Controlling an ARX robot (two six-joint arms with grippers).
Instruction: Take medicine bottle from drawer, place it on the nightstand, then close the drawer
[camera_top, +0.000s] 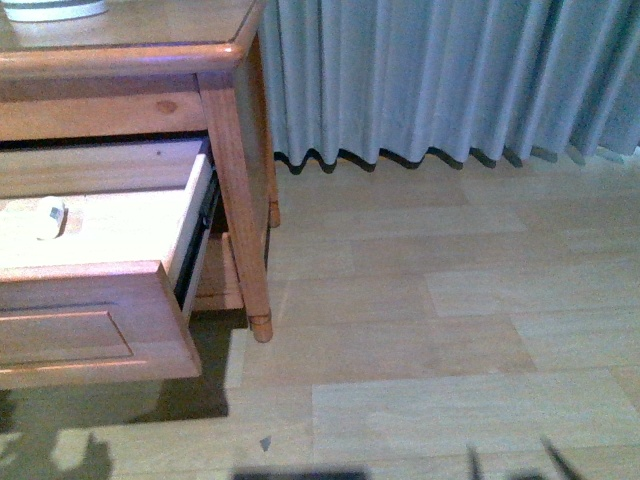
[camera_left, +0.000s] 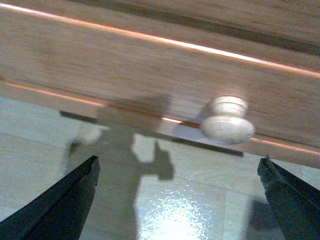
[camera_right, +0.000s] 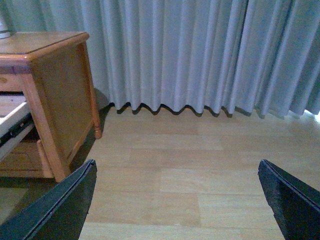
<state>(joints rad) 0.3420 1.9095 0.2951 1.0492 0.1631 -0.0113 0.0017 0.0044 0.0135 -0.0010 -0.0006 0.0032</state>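
The medicine bottle (camera_top: 50, 217) is seen lying inside the drawer (camera_top: 95, 335), which is pulled out of the nightstand (camera_top: 232, 150). The left gripper (camera_left: 180, 162) is held spread wide near a round knob (camera_left: 227, 121) on the nightstand; the right gripper (camera_right: 177, 165) is likewise spread, beside the nightstand.

The right gripper (camera_right: 177, 165) is hanging above the wooden floor (camera_right: 210, 140) with its jaws spread wide, gripping nothing. The nightstand (camera_right: 60, 95) is standing just in front of the grey curtain (camera_right: 200, 55), and its drawer (camera_right: 11, 117) is sitting pulled out.
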